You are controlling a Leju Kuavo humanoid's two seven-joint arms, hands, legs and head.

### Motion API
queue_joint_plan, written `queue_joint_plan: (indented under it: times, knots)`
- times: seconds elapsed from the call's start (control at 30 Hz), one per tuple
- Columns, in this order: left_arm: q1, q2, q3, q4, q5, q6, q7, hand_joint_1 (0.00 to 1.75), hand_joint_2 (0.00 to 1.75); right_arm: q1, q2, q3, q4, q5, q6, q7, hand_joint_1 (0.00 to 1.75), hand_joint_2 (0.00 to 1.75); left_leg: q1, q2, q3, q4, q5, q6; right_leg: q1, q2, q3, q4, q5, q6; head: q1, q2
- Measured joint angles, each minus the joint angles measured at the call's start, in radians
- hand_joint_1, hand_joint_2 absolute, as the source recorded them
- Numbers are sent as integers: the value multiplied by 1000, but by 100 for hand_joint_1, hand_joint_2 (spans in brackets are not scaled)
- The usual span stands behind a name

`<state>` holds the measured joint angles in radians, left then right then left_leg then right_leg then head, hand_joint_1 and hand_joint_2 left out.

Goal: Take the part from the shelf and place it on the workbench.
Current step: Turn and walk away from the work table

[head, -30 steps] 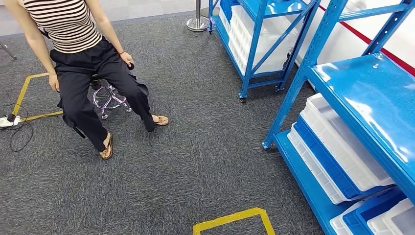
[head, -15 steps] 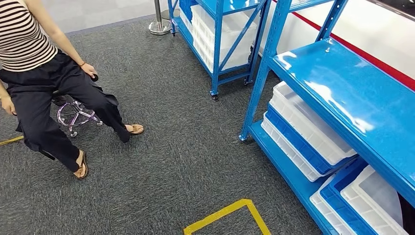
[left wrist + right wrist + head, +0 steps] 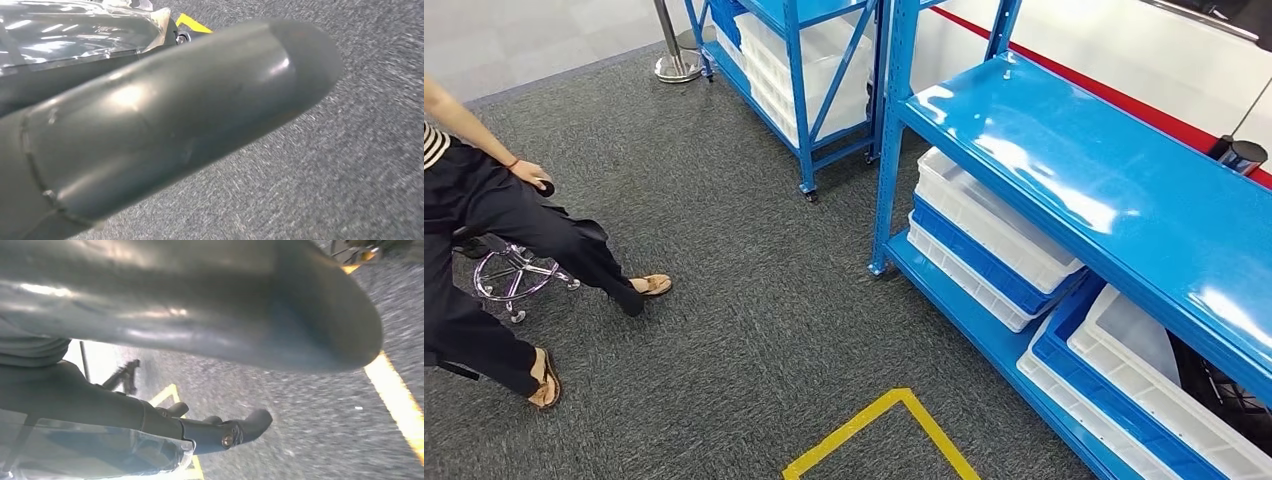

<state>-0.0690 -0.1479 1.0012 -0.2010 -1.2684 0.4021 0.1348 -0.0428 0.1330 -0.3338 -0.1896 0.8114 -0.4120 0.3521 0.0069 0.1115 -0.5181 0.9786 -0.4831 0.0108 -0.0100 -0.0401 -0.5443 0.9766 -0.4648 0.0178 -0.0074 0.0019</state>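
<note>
Grey carpet [image 3: 754, 330] with yellow floor tape [image 3: 894, 420] fills the head view, where a blue shelf [image 3: 1114, 190] holding white and blue bins [image 3: 984, 240] stands right and a seated person [image 3: 484, 250] sits left; which item is the part, I cannot tell. Left wrist view: the left hand [image 3: 165, 115] hangs over carpet, its thick thumb hiding the fingers, so its grip cannot be told. Right wrist view: the right hand [image 3: 210, 405] hangs with dark fingers [image 3: 250, 422] apart, holding nothing.

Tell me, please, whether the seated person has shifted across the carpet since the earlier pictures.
No. The person sits further left in the head view, but the blue shelf and yellow floor tape slid left too, so the camera turned.
</note>
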Motion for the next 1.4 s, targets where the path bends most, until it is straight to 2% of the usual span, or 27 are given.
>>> queue_joint_plan:
  times: [0.07, 0.13, 0.2, 0.23, 0.27, 0.3, 0.37, 0.4, 0.43, 0.5, 0.57, 0.63, 0.7, 0.73, 0.77, 0.8, 0.87, 0.9, 0.97, 1.07, 1.1, 1.17, 1.2, 1.27, 1.3, 1.33, 1.4]
  knots:
    - [-1, 0, 0, 0, 0, 0, -1, 0, 0, 1, 0, -1, 0, 0, 0, 0, 0, 0, 6, -38, -13, 41, -34, -11, -5, 20, 4, -5, 6, -13, -4, 0]
    - [1, 1, 0, 0, -1, 0, -2, 0, 0, -1, 2, -2, 0, 0, 0, 0, 0, 0, 9, -91, -66, 164, -105, -17, -6, 42, 6, -5, 9, -20, -11, 0]
    - [3, 1, 0, 0, -1, 0, -2, 0, 0, -1, 3, -2, 0, 0, 0, 0, 0, 0, 9, -109, -127, 286, -152, -18, -3, 66, 4, -4, 10, -21, -12, 0]
    - [4, 1, 0, 0, 0, 0, -2, 0, 0, 0, 3, -2, 0, 0, 0, 0, 0, 0, 9, -111, -137, 301, -146, -16, -1, 78, 5, -3, 10, -21, -12, 0]
    - [4, 1, 0, 0, 0, 0, -2, 0, 0, 1, 3, -2, 0, 0, 0, 0, 0, 0, 9, -114, -125, 271, -118, -12, -1, 92, 6, -2, 10, -21, -12, 0]
    - [4, 1, 0, 0, 0, 0, -2, 0, 0, 1, 3, -3, 0, 0, 0, 0, 0, 0, 10, -127, -95, 204, -76, -8, 0, 106, 7, -1, 10, -21, -12, 0]
    - [4, 2, -1, 0, 0, 0, -2, 0, 0, -1, 4, -3, 0, 0, 0, 0, 0, 0, 11, -176, -32, 64, -14, 1, 2, 132, 5, 3, 10, -18, -11, 0]
    - [4, 2, -1, 0, -1, 0, -2, 0, 0, -2, 5, -3, 0, 0, 0, -1, 0, 0, 10, -194, -15, 26, -2, 4, 2, 143, 1, 4, 11, -15, -11, 0]
    - [3, 2, -1, 0, 0, 0, -2, 0, 0, -2, 6, -3, 0, 0, 0, -1, 0, 0, 8, -199, -11, 14, -2, 7, 2, 154, -4, 4, 12, -10, -11, 0]
    - [2, 1, 0, 0, 0, 0, -2, 0, 0, 1, 5, -3, 1, 0, 0, -1, 0, 0, 7, -173, -10, 7, 4, 15, -2, 169, -16, 5, 16, 2, -11, 0]
    - [2, 0, 0, 0, -1, 0, -2, 0, 0, 2, 5, -3, 1, 1, 0, -1, 0, 0, 10, -148, -7, -4, 11, 28, 0, 138, -40, 42, -5, 5, -8, 0]
    - [3, 0, 0, 0, -1, 0, -2, 0, 0, -1, 4, -3, 1, 3, 0, -1, 0, 0, 8, -120, -7, -8, 13, 35, 1, 80, -95, 154, -61, 1, -3, 0]
    - [5, 0, 0, 0, -2, 0, -1, 0, 0, -2, 3, -3, 1, 5, 0, -1, 0, 0, 5, -89, -8, -8, 12, 37, -2, 55, -156, 282, -110, 3, 0, 0]
    - [5, 0, 0, 0, -2, 0, 0, 0, 0, -1, 3, -3, 1, 6, 1, -1, 0, 0, 4, -77, -9, -8, 11, 37, -3, 51, -170, 312, -118, 8, 0, 0]
    - [4, 0, 0, 0, -2, 0, 1, 0, 0, 1, 3, -3, 1, 6, 1, -1, 0, 0, 4, -66, -9, -7, 11, 36, -5, 48, -166, 308, -111, 14, 0, 0]
    - [4, -1, 0, 0, -2, 0, 2, 0, 0, 2, 2, -3, 1, 7, 1, -1, 0, 0, 4, -56, -7, -7, 10, 35, -7, 44, -142, 264, -92, 22, 0, 0]
    - [3, -2, 0, 0, -2, 0, 3, 0, 0, 2, 0, -3, 1, 8, 1, -1, 0, 0, 4, -39, -3, -7, 7, 30, -8, 13, -64, 125, -43, 34, 1, 0]
    - [3, -2, 0, 0, -2, 0, 3, 0, 0, 0, -1, -3, 1, 10, 1, -1, 0, 0, 1, -31, 0, -6, 4, 26, -7, -11, -28, 60, -23, 33, 1, 0]
    - [3, -2, 0, 0, -2, 0, 5, 0, 0, -3, -1, -3, 1, 11, 2, 1, 0, 0, -4, -17, 5, -5, -2, 16, -3, -38, 3, 5, -6, 22, 0, 0]
    - [0, -2, 0, 0, -3, 0, 7, 0, 0, -2, -2, -3, 1, 12, 4, 3, 0, 0, -1, 5, 14, -6, -7, 0, -1, -12, -2, 0, -1, 2, 0, 0]
    - [0, -2, 0, 0, -3, 0, 8, 0, 0, -2, -3, -3, 1, 11, 4, 4, 0, 0, 2, -2, 15, 0, -14, -6, -3, -2, 0, -2, 1, -3, -2, 0]
    - [-1, -1, 0, 0, -3, 0, 10, 0, 0, -2, -2, -3, 1, 11, 7, 6, 0, 0, 8, -46, -4, 57, -58, -16, -9, 19, 6, -6, 8, -15, -8, 0]
    - [0, -1, 0, 0, -3, 0, 11, 0, 0, -2, -1, -3, 1, 11, 8, 6, 0, 0, 9, -75, -29, 116, -92, -19, -8, 29, 6, -6, 9, -18, -12, 0]
    - [3, -1, -1, 0, -3, -1, 13, 0, 0, -2, 0, -3, 1, 11, 11, 8, 0, 0, 11, -105, -94, 249, -151, -22, -5, 52, 4, -4, 10, -20, -15, 0]
    - [4, -1, 0, 0, -3, -1, 14, 0, 0, -1, 1, -3, 1, 11, 12, 9, 0, 0, 11, -109, -114, 284, -155, -21, -3, 66, 4, -3, 10, -20, -16, 0]
    - [4, 0, 0, 0, -3, -1, 14, 0, 0, -1, 1, -3, 1, 11, 13, 10, 0, 0, 11, -111, -117, 278, -136, -18, -1, 80, 5, -1, 10, -20, -16, 0]
    - [4, 0, 0, 0, -3, -1, 14, 0, 0, -1, 1, -3, 1, 11, 13, 11, 0, 0, 11, -131, -72, 162, -57, -9, 0, 109, 6, 1, 10, -20, -16, 0]
